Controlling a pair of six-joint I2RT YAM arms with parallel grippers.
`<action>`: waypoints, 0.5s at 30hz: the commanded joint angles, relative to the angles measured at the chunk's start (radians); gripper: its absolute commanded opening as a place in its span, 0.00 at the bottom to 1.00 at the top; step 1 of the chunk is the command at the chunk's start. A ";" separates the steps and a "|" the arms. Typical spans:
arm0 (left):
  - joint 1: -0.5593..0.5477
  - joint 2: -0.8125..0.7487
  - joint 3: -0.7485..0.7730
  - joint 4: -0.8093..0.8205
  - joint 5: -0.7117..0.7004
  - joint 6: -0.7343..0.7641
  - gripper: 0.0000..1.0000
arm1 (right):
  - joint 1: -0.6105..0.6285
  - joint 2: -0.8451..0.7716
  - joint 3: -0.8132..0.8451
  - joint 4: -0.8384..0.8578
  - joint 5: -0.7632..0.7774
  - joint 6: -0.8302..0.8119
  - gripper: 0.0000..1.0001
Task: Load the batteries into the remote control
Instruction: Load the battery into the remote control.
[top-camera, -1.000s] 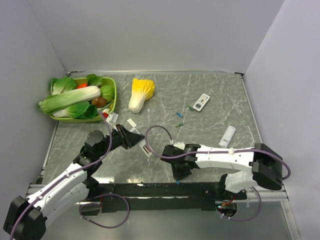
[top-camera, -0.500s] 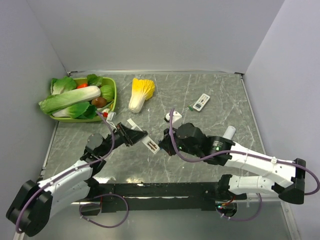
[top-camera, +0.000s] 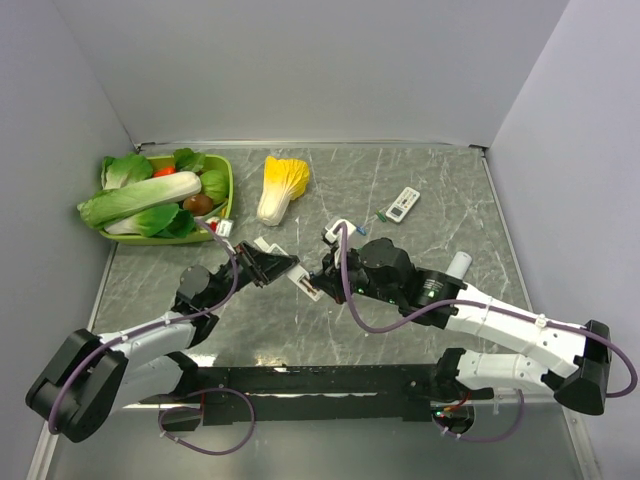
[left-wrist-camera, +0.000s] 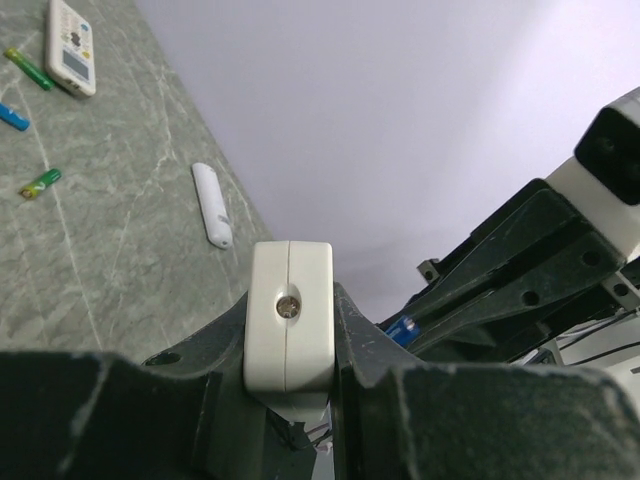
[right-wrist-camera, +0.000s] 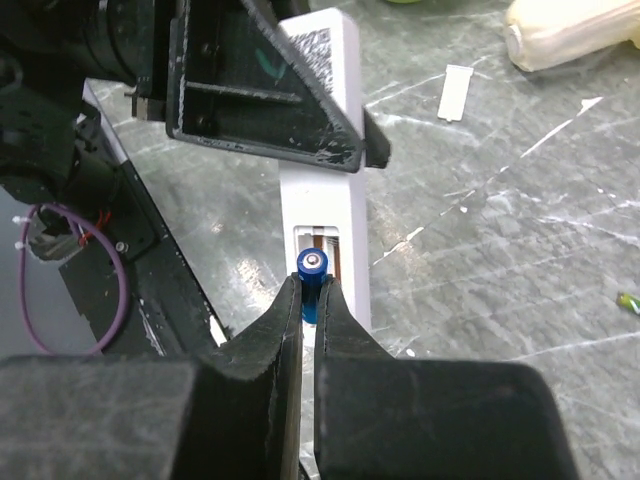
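My left gripper (top-camera: 283, 268) is shut on a white remote control (top-camera: 298, 281) and holds it above the table. In the left wrist view the remote's end (left-wrist-camera: 290, 315) sits clamped between the jaws (left-wrist-camera: 290, 335). My right gripper (top-camera: 325, 282) is shut on a blue battery (right-wrist-camera: 311, 272), held end-on right at the remote's open battery compartment (right-wrist-camera: 322, 243). The same battery shows in the left wrist view (left-wrist-camera: 400, 330). Loose batteries lie on the table: a green one (left-wrist-camera: 28, 68), a blue one (left-wrist-camera: 12, 117) and a green-yellow one (left-wrist-camera: 40, 182).
A second remote (top-camera: 402, 204) lies at the back, and a white cylinder (top-camera: 455, 272) lies to the right. A small white cover (top-camera: 263, 245) lies beside the left gripper. A green basket of vegetables (top-camera: 228, 200) stands at the back left, with a yellow cabbage (top-camera: 280, 187) beside it.
My right arm swung from the table's front edge up and left to the remote, carrying the blue battery. My left gripper moved the remote slightly farther and to the right.
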 joint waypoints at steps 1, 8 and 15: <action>-0.004 0.017 0.059 0.122 0.028 -0.021 0.02 | -0.008 0.017 0.006 0.063 -0.059 -0.037 0.00; -0.004 0.010 0.064 0.127 0.022 -0.012 0.02 | -0.008 0.050 0.000 0.038 -0.072 -0.040 0.00; -0.004 -0.013 0.055 0.139 0.005 -0.014 0.02 | -0.007 0.066 -0.001 -0.024 -0.031 -0.050 0.00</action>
